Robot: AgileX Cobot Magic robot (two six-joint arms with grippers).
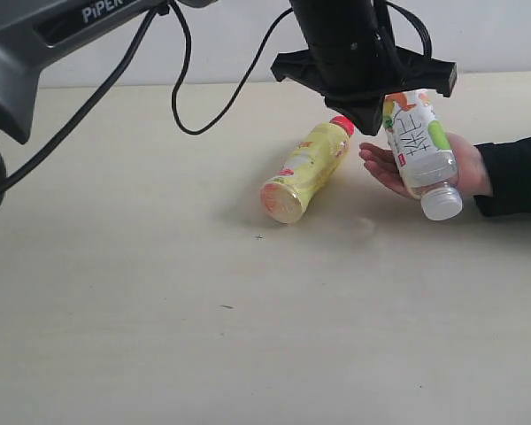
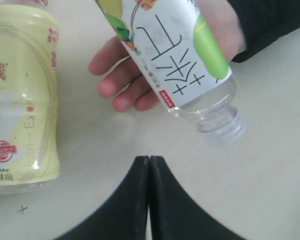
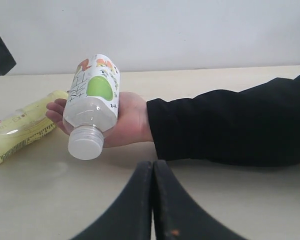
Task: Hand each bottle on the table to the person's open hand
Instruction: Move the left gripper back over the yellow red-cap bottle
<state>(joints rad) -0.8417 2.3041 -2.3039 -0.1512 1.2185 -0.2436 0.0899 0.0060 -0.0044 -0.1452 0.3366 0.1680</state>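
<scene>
The fruit-label bottle is seen lying in the person's open hand, touched by neither pincer, so that handover is judged done. The yellow bottle is yet to be handed over: it lies on its side on the desk, near the fingertips. No other bottle is seen. The left pincer and the right pincer are both closed on nothing. "PiPER" is read on the arm. A red "线" and what seems to be "450g" are printed on the yellow bottle. The fruit label's large black characters cannot be made out.
</scene>
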